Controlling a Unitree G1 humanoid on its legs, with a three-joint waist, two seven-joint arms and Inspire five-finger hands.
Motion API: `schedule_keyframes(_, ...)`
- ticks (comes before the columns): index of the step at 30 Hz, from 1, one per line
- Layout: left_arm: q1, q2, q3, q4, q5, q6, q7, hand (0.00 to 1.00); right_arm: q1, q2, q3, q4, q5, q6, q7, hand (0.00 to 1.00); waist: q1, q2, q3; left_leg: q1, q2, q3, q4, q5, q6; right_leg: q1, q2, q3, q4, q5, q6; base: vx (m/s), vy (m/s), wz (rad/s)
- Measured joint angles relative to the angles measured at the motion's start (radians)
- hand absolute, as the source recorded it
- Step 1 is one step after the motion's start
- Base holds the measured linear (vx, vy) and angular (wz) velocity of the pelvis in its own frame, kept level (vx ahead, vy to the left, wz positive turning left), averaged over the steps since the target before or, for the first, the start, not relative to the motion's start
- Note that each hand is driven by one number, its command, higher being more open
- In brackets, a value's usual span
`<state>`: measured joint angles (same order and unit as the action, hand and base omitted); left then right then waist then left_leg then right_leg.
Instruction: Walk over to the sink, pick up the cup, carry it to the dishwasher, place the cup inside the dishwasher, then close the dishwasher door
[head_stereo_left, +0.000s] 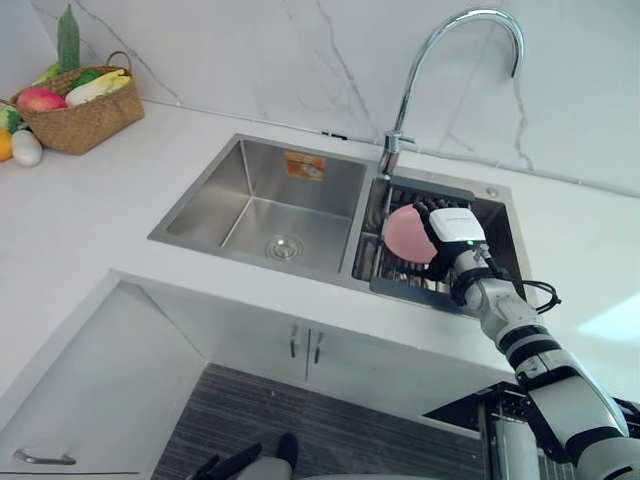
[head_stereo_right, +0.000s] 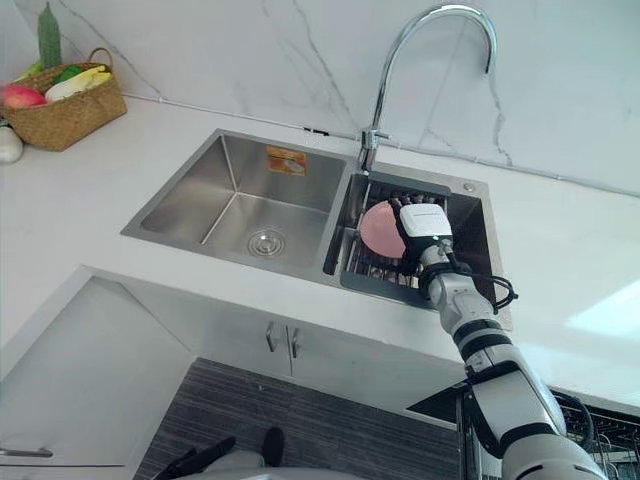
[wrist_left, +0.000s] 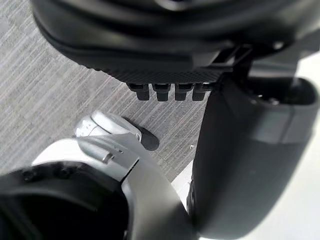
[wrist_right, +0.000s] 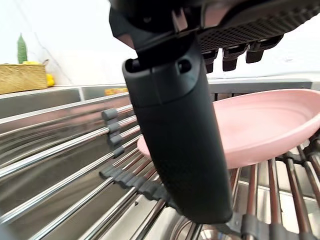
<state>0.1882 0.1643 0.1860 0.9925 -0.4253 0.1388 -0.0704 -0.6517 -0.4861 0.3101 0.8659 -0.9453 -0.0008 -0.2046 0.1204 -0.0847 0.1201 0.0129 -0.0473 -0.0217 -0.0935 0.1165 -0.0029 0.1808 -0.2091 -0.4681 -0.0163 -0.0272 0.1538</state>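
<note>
The left hand (wrist_left: 150, 55) is held relaxed and empty above the grey striped floor (wrist_left: 40, 100). Farther off, the right hand (head_stereo_left: 453, 227) is spread open, gripping nothing, over the shallow round pink dish (head_stereo_left: 403, 235), which is laid on the steel-rod rack (wrist_right: 60, 150) in the right basin of the stainless steel sink (head_stereo_left: 250, 195).

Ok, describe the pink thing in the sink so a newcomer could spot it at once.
Find the steel double sink in the white counter, then its right compartment beneath the curved tap, where a rack of metal bars sits. On that rack rests a shallow pink dish, with the right hand over it; nothing else in the sink is pink.
</note>
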Motion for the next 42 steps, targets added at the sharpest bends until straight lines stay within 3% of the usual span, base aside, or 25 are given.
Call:
schedule_keyframes(6,-0.007,0.004,0.001,0.006,0.012,0.005,0.000,1.00,-0.026,0.046,-0.029,0.064,-0.023,0.059,-0.015,1.00,0.006,-0.004,0.004,0.009,-0.003,-0.008,0.000,0.000,0.000,0.017,0.000,-0.013,0.000,-0.010,-0.012,0.00,0.003,0.06)
schedule_keyframes(14,-0.015,0.006,0.003,0.007,0.014,0.009,-0.010,1.00,-0.062,0.058,-0.069,0.126,-0.027,0.089,0.007,1.00,0.026,-0.008,0.014,0.015,-0.007,-0.013,0.000,-0.001,0.002,0.027,-0.001,-0.022,0.001,-0.018,-0.017,0.02,0.001,0.03)
schedule_keyframes(15,-0.015,0.007,0.004,0.006,0.015,0.009,-0.014,1.00,-0.068,0.058,-0.070,0.134,-0.029,0.091,0.008,0.00,0.028,-0.011,0.018,0.017,-0.008,-0.015,0.000,-0.002,0.002,0.030,0.000,-0.025,0.002,-0.020,-0.019,0.02,-0.006,0.05)
schedule_keyframes(22,-0.018,0.014,0.006,0.006,0.047,0.003,-0.021,1.00,-0.071,0.061,-0.070,0.177,-0.030,0.093,0.008,0.00,0.029,-0.015,0.024,0.023,-0.008,-0.018,0.000,-0.002,0.003,0.036,0.001,-0.027,0.006,-0.024,-0.025,0.01,-0.002,0.01)
schedule_keyframes(26,-0.018,0.012,0.005,0.005,0.063,-0.017,-0.023,1.00,-0.049,0.066,-0.070,0.191,-0.040,0.088,-0.093,0.00,0.031,-0.011,0.031,0.023,-0.008,-0.018,0.000,-0.007,0.011,0.035,0.000,-0.028,0.008,-0.026,-0.028,0.00,0.000,0.00)
schedule_keyframes(28,-0.017,0.013,0.006,0.003,0.063,-0.020,-0.024,1.00,-0.047,0.064,-0.070,0.190,-0.082,0.069,-0.173,0.00,0.031,-0.011,0.035,0.021,-0.008,-0.018,0.000,-0.008,0.011,0.032,0.000,-0.028,0.008,-0.028,-0.028,0.04,-0.001,-0.01)
schedule_keyframes(30,-0.018,0.015,0.005,-0.001,0.063,-0.015,-0.023,1.00,-0.047,0.049,-0.068,0.176,-0.122,0.012,-0.220,0.00,0.031,-0.012,0.035,0.021,-0.008,-0.017,0.000,-0.008,0.006,0.033,-0.001,-0.027,0.009,-0.031,-0.027,0.07,-0.013,-0.01)
schedule_keyframes(36,-0.015,0.017,0.002,-0.005,0.074,-0.026,-0.019,1.00,-0.041,0.048,-0.054,0.176,-0.141,-0.064,-0.262,0.00,0.025,-0.012,0.034,0.032,-0.004,-0.002,0.000,-0.010,0.004,0.034,0.000,-0.023,0.010,-0.030,-0.024,0.07,-0.026,-0.07)
schedule_keyframes(42,-0.014,0.020,-0.016,-0.006,0.090,-0.035,-0.016,1.00,-0.005,0.016,-0.008,0.128,-0.147,-0.091,-0.312,0.00,0.021,-0.011,0.035,0.037,0.006,0.003,0.000,-0.014,-0.001,0.034,0.003,-0.020,0.018,-0.030,-0.023,0.00,-0.005,-0.02)
